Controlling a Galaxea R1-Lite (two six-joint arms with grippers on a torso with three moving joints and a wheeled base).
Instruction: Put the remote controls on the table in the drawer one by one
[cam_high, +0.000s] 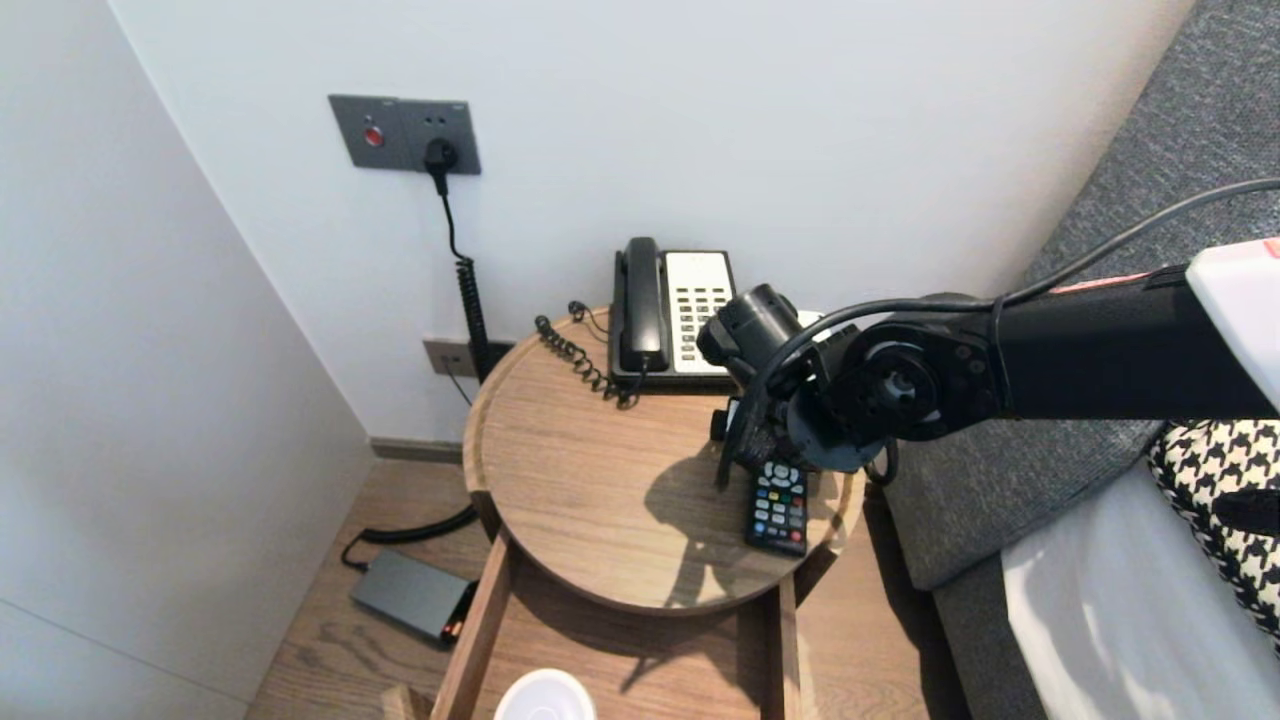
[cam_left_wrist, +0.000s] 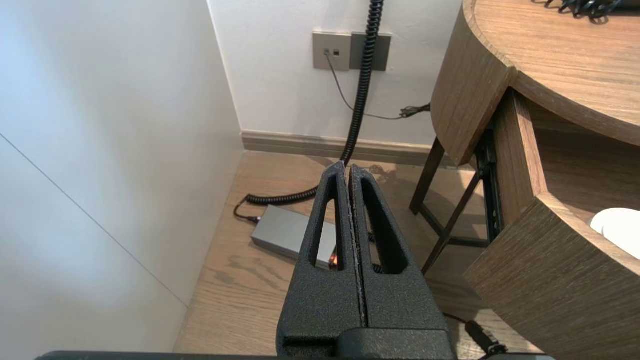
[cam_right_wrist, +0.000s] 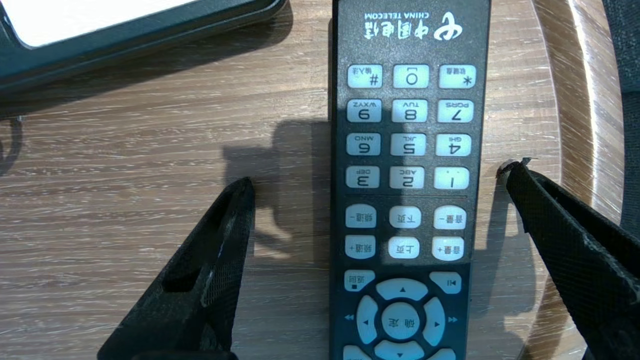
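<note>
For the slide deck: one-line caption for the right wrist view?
Open right gripper over a black remote on the wooden table, one finger each side, not touching.

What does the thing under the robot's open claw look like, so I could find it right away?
Look at the round wooden table by the white wall. On it, nearer than the black desk telephone, lies a remote control, right under the open right gripper. It is the slim black bar with small white number buttons and no cord.
</note>
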